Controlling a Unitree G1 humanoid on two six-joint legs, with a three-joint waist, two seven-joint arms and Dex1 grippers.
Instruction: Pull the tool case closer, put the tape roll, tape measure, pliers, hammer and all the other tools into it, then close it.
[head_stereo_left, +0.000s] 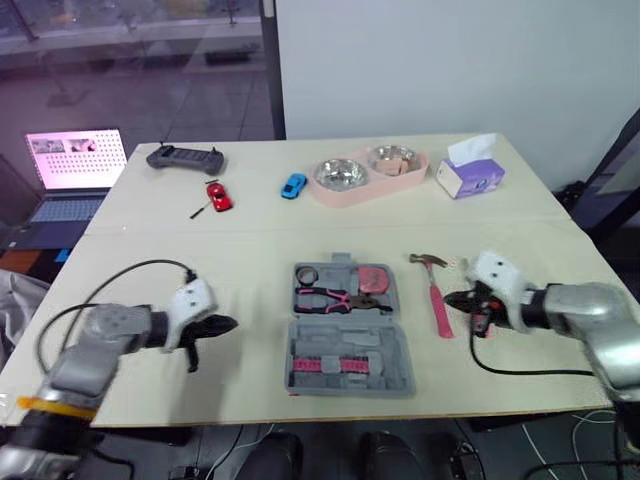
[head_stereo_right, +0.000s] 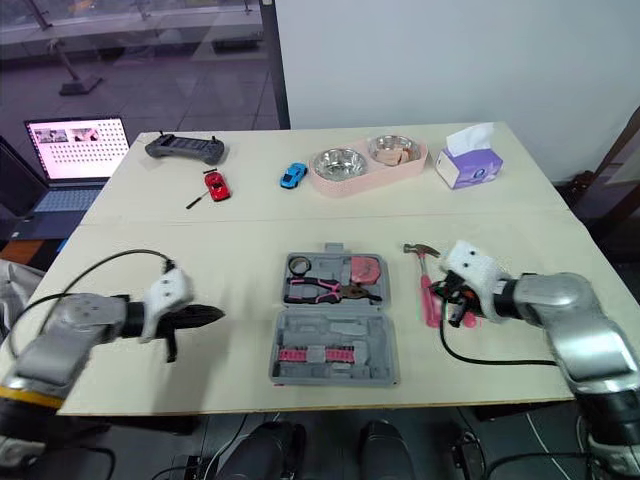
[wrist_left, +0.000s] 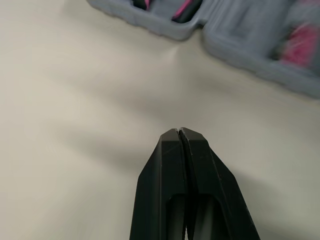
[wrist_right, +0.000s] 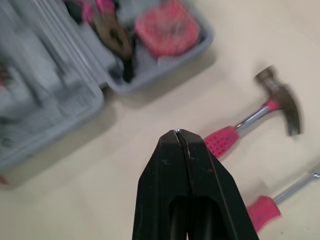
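The grey tool case (head_stereo_left: 345, 345) lies open at the middle of the table near its front edge. Its far half holds a tape roll (head_stereo_left: 307, 274), pink-handled pliers (head_stereo_left: 330, 298) and a pink tape measure (head_stereo_left: 374, 280). A pink-handled hammer (head_stereo_left: 437, 295) lies on the table just right of the case. The right wrist view shows a second pink-handled tool (wrist_right: 270, 205) beside the hammer (wrist_right: 260, 115). My right gripper (head_stereo_left: 452, 299) is shut and empty, right of the hammer handle. My left gripper (head_stereo_left: 228, 324) is shut and empty, left of the case and apart from it.
At the back stand a pink double bowl (head_stereo_left: 365, 175), a tissue box (head_stereo_left: 470, 175), a blue toy car (head_stereo_left: 294, 185), a red toy car (head_stereo_left: 218, 195) with a small screwdriver (head_stereo_left: 200, 208) beside it, and a dark controller (head_stereo_left: 185, 158). A laptop (head_stereo_left: 75, 165) sits off the table's left.
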